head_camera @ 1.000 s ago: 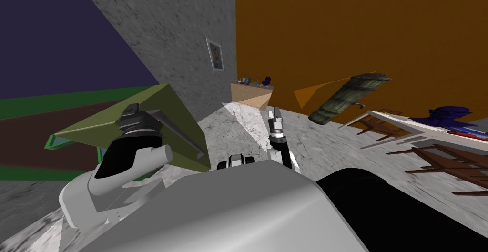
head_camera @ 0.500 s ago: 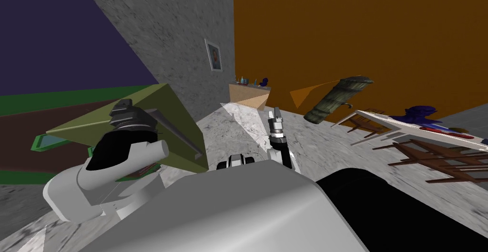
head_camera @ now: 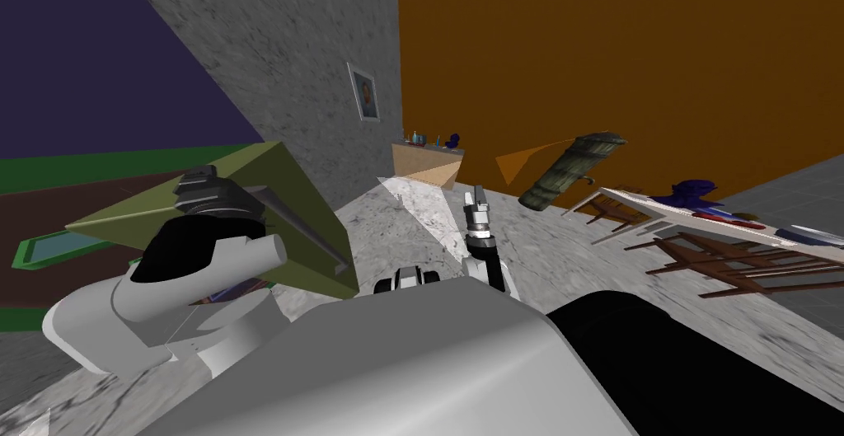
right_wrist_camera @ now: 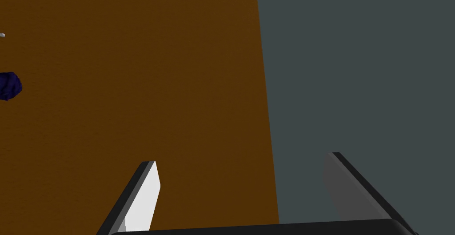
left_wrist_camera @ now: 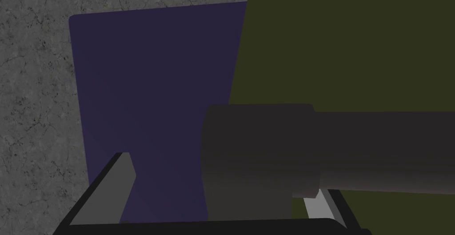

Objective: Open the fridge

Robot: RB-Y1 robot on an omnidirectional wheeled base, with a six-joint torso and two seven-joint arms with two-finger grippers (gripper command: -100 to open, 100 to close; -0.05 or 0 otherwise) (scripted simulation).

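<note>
The fridge's olive door [head_camera: 284, 196] stands swung out from the green-edged fridge body [head_camera: 49, 246] on my left. A dark grey bar handle [head_camera: 307, 232] runs along the door. My left gripper [left_wrist_camera: 222, 174] is open, and the handle [left_wrist_camera: 266, 152] with its mount block sits between its fingers. One finger [left_wrist_camera: 316, 205] lies against the handle, while the other [left_wrist_camera: 122, 179] stands apart from it. My left wrist [head_camera: 210, 196] sits over the door's top edge. The right gripper [head_camera: 474, 202] points forward over the floor, open [right_wrist_camera: 242, 159] and empty.
A low light-brown cabinet [head_camera: 429, 166] with small items stands at the far wall corner. A grey-green roll [head_camera: 569, 171] leans by the orange wall. To the right is a white table [head_camera: 700, 223] with brown chairs and a blue object [head_camera: 694, 192].
My left arm has drawn back to the left and the olive door has swung out a little further with it. My head view turned, shifting the table leftward. The right arm stayed put.
</note>
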